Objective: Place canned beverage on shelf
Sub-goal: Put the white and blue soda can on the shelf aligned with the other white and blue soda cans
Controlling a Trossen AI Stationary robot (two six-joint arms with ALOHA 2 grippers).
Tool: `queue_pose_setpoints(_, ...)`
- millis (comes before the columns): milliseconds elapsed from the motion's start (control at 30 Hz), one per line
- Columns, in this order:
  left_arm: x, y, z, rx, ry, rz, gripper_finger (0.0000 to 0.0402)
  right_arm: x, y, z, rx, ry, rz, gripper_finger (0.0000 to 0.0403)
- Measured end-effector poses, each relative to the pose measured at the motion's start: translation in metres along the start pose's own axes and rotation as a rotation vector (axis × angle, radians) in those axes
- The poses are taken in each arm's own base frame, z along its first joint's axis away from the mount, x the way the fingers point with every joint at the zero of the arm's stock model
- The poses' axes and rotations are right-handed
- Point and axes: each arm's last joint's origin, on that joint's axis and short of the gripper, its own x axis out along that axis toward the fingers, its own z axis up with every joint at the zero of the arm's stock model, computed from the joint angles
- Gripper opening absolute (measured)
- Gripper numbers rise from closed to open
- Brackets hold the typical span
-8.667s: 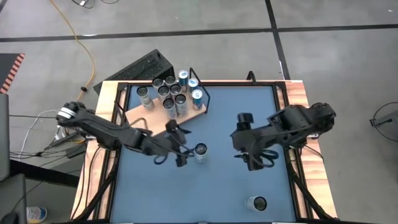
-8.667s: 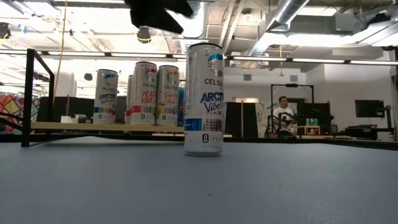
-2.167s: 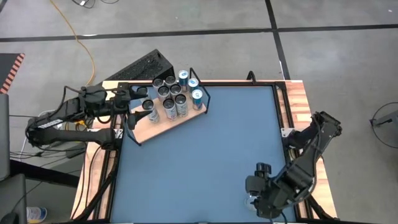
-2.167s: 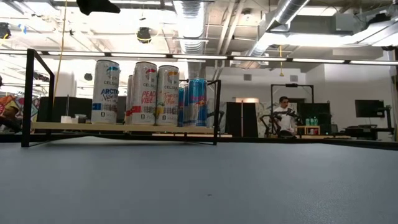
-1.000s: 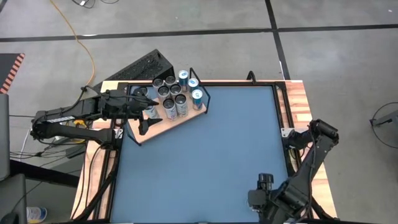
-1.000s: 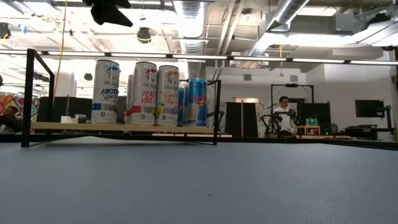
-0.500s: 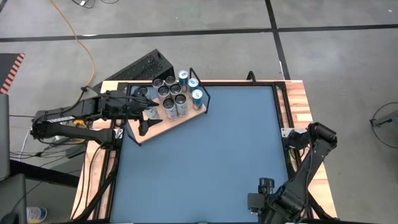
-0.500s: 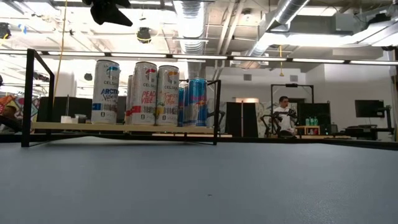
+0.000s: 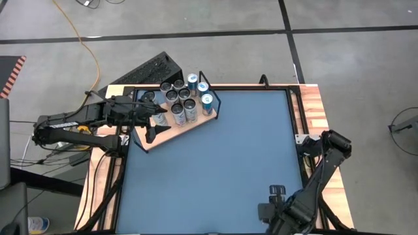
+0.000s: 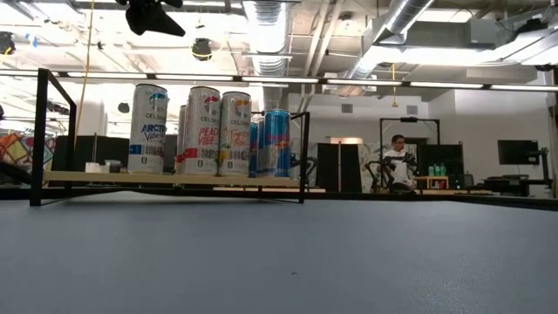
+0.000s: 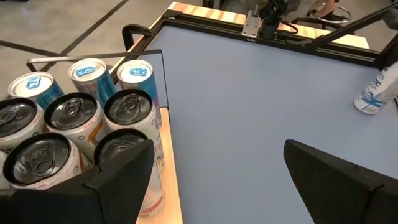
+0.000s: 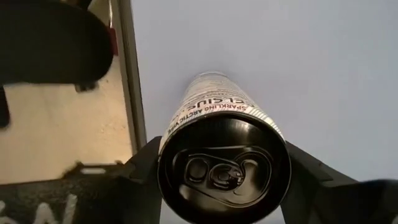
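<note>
Can [image 12: 224,158] with the white Celsius label is upright on the blue bench [image 9: 215,163], down by the near right corner, and the right gripper [image 12: 222,177] has a finger on each side of it. Fingers look pressed against the can's sides in the right wrist view, so I'd call that a grip. The shelf [image 9: 171,128] is way over at the far left corner with a cluster of cans [image 9: 181,98] standing on it. Left gripper [image 11: 214,171] hangs over the shelf's near end with its fingers spread wide, holding nothing. Across the room, a person [image 10: 400,161] is sitting.
</note>
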Motion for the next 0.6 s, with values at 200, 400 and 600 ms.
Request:
queue_pose_setpoints(200,0.0,0.0,0.0,-0.021,0.001,0.0,0.0346,0.002,-0.017,0.018,-0.138,-0.033,-0.057,0.0214)
queue_pose_setpoints(400,0.0,0.0,-0.003,-0.017,0.027,0.003,0.0346,0.002,-0.023,0.024,-0.184,-0.073,-0.124,0.0214)
queue_pose_setpoints(600,0.004,-0.003,-0.005,-0.032,0.028,-0.09,0.0346,0.001,-0.032,0.035,-0.34,-0.108,-0.157,0.0214)
